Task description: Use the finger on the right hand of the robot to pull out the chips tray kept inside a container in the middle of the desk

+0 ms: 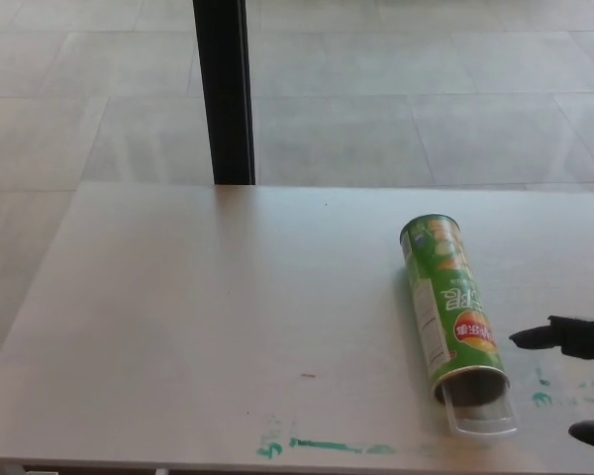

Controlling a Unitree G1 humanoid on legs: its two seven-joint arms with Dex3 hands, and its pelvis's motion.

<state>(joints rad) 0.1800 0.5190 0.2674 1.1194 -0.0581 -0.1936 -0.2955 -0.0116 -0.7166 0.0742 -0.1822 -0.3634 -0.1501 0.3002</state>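
A green chips can (448, 302) lies on its side on the pale desk (218, 307), right of the middle, its open mouth toward the near edge. A clear plastic tray (480, 411) sticks a little way out of that mouth. My right hand (579, 371) comes in at the right edge, to the right of the can's open end and apart from it. One black finger points left toward the can, another tip shows lower down, so the hand is open and empty. My left hand does not show.
A black post (224, 94) stands behind the desk's far edge. Green paint smears (322, 445) mark the desk near its front edge, with more (544, 396) right of the can. Tiled floor (426, 89) lies beyond.
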